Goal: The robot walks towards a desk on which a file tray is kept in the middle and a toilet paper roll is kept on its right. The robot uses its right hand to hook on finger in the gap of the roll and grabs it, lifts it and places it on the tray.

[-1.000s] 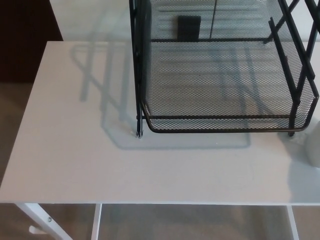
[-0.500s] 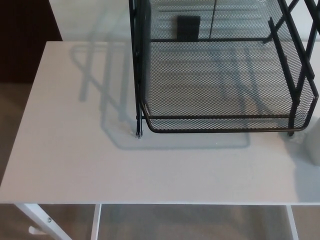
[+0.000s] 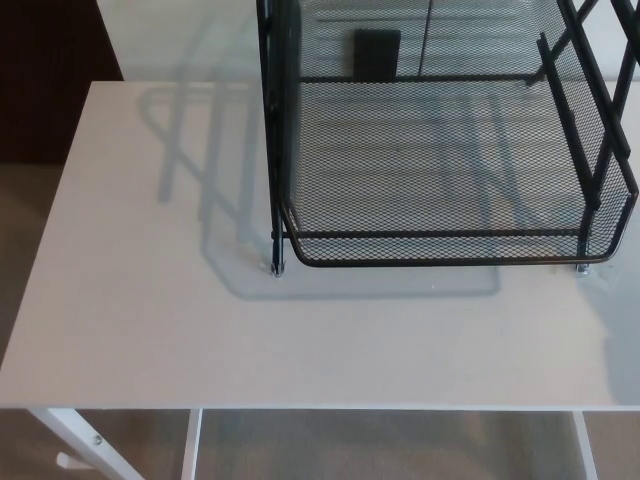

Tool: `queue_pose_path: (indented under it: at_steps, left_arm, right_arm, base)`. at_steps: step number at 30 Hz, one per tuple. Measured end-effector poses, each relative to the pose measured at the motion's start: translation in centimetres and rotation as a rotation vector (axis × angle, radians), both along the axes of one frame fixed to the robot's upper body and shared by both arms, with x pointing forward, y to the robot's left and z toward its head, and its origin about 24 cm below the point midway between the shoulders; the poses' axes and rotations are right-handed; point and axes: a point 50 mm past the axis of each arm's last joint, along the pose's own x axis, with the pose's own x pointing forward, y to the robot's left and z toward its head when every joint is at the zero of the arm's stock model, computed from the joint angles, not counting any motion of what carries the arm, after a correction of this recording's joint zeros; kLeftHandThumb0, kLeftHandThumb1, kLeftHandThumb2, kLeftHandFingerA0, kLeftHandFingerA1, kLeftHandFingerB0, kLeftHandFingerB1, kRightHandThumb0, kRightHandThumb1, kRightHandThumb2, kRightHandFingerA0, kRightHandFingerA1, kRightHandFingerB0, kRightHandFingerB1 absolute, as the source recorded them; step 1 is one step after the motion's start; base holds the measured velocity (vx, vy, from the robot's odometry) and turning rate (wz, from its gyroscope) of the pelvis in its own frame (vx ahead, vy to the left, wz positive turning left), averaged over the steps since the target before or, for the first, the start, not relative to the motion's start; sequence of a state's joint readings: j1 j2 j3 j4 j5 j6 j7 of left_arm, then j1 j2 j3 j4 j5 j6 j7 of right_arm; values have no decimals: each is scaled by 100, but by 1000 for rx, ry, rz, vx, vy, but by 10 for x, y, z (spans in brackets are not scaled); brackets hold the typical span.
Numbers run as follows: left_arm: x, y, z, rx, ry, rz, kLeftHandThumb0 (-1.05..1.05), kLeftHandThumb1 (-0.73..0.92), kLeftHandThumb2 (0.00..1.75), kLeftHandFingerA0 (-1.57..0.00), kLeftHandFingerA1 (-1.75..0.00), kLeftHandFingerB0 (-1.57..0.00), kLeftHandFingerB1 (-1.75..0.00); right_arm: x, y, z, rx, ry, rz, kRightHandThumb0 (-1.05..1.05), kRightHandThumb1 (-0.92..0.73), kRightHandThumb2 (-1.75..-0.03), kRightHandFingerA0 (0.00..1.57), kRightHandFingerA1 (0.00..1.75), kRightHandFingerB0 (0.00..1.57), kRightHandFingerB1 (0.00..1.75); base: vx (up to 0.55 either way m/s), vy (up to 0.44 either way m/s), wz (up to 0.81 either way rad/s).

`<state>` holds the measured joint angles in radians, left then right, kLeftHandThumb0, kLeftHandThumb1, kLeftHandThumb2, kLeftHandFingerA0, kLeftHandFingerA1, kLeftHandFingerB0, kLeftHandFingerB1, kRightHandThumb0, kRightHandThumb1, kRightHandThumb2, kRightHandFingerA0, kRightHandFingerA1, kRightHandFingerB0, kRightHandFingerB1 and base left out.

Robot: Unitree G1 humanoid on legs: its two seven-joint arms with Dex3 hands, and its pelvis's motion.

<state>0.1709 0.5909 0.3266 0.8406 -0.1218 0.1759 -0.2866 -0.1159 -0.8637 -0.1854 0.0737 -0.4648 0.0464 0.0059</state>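
The file tray (image 3: 440, 250) is black metal: fine wire mesh in the floor and walls, framed by smooth rods with a slight sheen. The surface (image 3: 200, 330) under it looks matt white with faint grain, on white-painted legs (image 3: 75, 440).

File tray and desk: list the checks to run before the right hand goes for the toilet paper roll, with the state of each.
1. File tray stands on the desk: ok.
2. Tray's lower mesh shelf holds nothing: ok.
3. Toilet paper roll in view: not ok; no roll can be made out in the head view, and the tray's right side runs to the picture's edge.
4. Right hand in view: not ok.
5. Left hand in view: not ok.
6. Roll's gap facing so a finger can hook it: cannot tell.
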Motion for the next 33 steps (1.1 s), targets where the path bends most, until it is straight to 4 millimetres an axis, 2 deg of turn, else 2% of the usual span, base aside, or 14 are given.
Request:
queue_pose_path:
  at_steps: [1, 4, 5, 6, 10, 13, 15, 16, 17, 18, 23, 30, 31, 33]
  left_arm:
    - [0, 0, 0, -1, 2, 2, -86, 91, 67, -50, -83, -29, -71]
    - [-2, 0, -1, -1, 8, 4, -87, 91, 67, -50, -83, -29, -70]
    - [-2, 1, -1, -1, 7, 3, -88, 91, 67, -51, -82, -29, -70]
    - [-3, 1, -2, -2, 8, 4, -86, 91, 67, -51, -81, -29, -69]
    - [-5, 1, -3, -4, 14, 10, -87, 91, 68, -49, -82, -28, -70]
    - [-5, 1, -3, -2, 12, 5, -87, 92, 68, -51, -83, -29, -71]
    - [-4, 1, -2, 1, 8, -1, -85, 92, 67, -50, -81, -29, -69]
    - [-4, 1, -2, 3, 5, -3, -85, 92, 67, -52, -80, -30, -69]
    - [-4, 1, -2, 2, 6, -1, -86, 91, 67, -51, -81, -29, -70]
    - [-4, 1, -3, 1, 7, 0, -86, 90, 68, -51, -82, -29, -71]
    - [-3, 0, -2, 5, -1, -12, -85, 91, 68, -51, -83, -30, -71]
    - [1, -1, 1, 11, -19, -30, -87, 91, 67, -50, -81, -29, -69]
    - [2, -1, 1, 11, -20, -31, -88, 68, 107, -50, -79, -29, -68]
    - [2, -1, 1, 11, -21, -32, -87, 68, 106, -49, -79, -29, -68]
  right_arm:
    - [0, 1, 13, 5, -42, 7, -10, -67, -65, 92, 136, 91, 76]
    - [4, 7, 48, 26, -171, 42, -16, -66, -71, 92, 147, 93, 84]
    - [5, 8, 58, 34, -215, 55, -12, -61, -82, 93, 145, 93, 90]
    - [6, 11, 69, 42, -258, 69, -15, -61, -87, 90, 159, 90, 100]
    - [9, 21, 97, 60, -370, 120, -15, -66, -82, 92, 155, 89, 94]
    - [14, 37, 122, 75, -465, 189, -22, -59, -91, 98, 165, 96, 93]
    - [19, 50, 132, 86, -504, 241, -20, -62, -92, 94, 150, 91, 86]
    - [21, 56, 137, 96, -517, 273, -23, -61, -92, 90, 162, 87, 94]
    - [23, 62, 140, 101, -521, 299, -20, -61, -91, 92, 157, 89, 102]
    - [25, 70, 143, 107, -523, 332, -20, -62, -86, 93, 153, 91, 97]
    - [37, 108, 142, 105, -439, 474, -16, -68, -73, 90, 144, 93, 80]
    - [59, 146, 117, 103, -225, 585, -22, -73, -71, 86, 142, 89, 89]
    - [63, 150, 112, 100, -187, 595, -23, -74, -74, 88, 144, 91, 91]
    - [70, 157, 98, 85, -100, 607, -22, -70, -79, 91, 142, 94, 92]
  base:
    - [0, 0, 0]
    - [0, 0, 0]
    - [0, 0, 0]
    - [0, 0, 0]
    - [0, 0, 0]
    - [0, 0, 0]
    - [0, 0, 0]
    - [0, 0, 0]
    - [0, 0, 0]
    - [0, 0, 0]
    - [0, 0, 0]
    - [0, 0, 0]
    - [0, 0, 0]
    - [0, 0, 0]
